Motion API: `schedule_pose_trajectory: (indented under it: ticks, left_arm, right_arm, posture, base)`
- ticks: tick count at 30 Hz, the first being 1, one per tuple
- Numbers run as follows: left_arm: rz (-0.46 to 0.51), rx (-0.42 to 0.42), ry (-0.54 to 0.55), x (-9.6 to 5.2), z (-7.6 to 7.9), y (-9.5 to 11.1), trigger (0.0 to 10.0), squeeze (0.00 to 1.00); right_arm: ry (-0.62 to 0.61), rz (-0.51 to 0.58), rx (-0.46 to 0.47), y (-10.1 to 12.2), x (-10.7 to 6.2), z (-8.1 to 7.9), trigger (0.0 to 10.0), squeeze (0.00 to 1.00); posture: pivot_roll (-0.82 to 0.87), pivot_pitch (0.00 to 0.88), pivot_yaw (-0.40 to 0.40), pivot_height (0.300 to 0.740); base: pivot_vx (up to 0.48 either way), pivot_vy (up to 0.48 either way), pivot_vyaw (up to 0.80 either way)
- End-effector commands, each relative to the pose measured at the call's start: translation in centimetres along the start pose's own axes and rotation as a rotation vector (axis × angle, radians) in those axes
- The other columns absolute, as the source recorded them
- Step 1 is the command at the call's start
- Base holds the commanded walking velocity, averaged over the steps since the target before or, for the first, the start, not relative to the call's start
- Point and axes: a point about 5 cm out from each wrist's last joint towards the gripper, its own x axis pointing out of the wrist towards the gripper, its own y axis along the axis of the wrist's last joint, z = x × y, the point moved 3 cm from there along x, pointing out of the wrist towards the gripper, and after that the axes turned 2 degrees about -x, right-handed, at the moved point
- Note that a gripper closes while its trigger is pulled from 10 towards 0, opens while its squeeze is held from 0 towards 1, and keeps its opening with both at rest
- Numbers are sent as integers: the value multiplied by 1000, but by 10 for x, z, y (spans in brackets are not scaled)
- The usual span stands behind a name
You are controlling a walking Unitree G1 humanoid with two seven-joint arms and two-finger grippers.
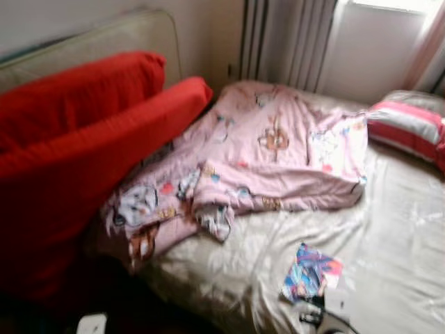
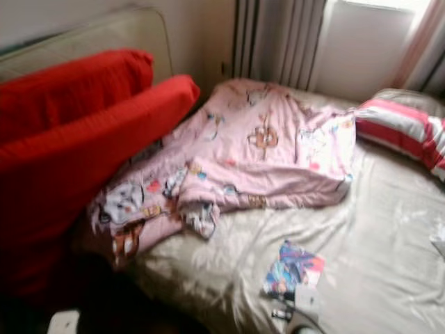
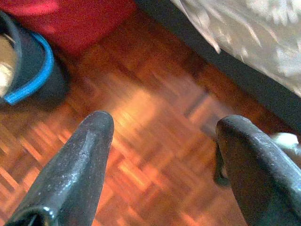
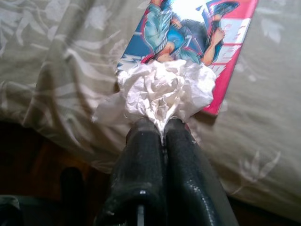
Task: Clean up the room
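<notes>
right pincer (image 4: 162,129) pinches crumpled tissue (image 4: 164,92) over comic (image 4: 188,33).

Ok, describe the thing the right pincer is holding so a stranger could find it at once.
Start at the bed with its shiny beige sheet and go to the near edge, where a colourful comic book lies flat. Just in front of it, the right pincer is shut on a crumpled white tissue. It is the only plain white, wadded thing there, unlike the flat printed cover.

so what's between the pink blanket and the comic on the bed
Only bare, wrinkled sheet separates blanket and comic, as the left eye view shows.
</notes>
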Motion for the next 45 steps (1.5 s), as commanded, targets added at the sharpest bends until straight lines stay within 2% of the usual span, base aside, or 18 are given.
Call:
schedule_pose_trajectory:
  ticks: [1,6,13,20,31,36,40,41,45]
  left_arm:
    - [-41,-3,-24,-1,8,-11,10000,0]
    - [-63,-4,-26,-2,13,-19,10000,0]
    - [-57,-10,-38,0,26,-15,10000,0]
    - [-56,-14,-38,0,27,-15,10000,0]
    - [-59,-25,-5,-5,-3,-19,10000,0]
    - [-60,-25,-6,-5,-3,-19,10000,0]
    - [-63,-26,-13,-4,3,-20,10000,0]
    - [-64,-26,-21,-3,10,-20,10000,0]
    - [-60,-26,-34,0,22,-16,10000,0]
  right_arm:
    - [-23,-22,6,-6,-2,9,10000,0]
    - [-13,-12,-16,-5,-2,7,10000,0]
    - [-4,-12,-28,-5,-2,7,10000,0]
    - [0,-14,-30,-5,-2,7,10000,0]
    - [8,-14,-30,-3,-1,6,10000,0]
    - [7,-15,-30,-4,-1,6,10000,0]
    - [7,-16,-31,-4,-1,7,10000,0]
    - [9,-17,-33,-4,-1,7,10000,0]
    - [16,-20,-39,-3,-1,7,10000,0]
  posture:
    - [25,0,5,740]
    - [35,0,2,740]
    - [49,0,-5,740]
    - [50,0,-6,740]
    - [53,0,-4,740]
    - [52,0,-6,740]
    - [53,0,-8,740]
    - [54,0,-10,740]
    - [57,0,-15,740]
  base:
    - [0,446,0]
    - [0,444,0]
    - [0,445,800]
    - [0,445,800]
    - [0,442,800]
    - [0,442,800]
    - [0,445,800]
    - [0,442,800]
    - [0,445,800]
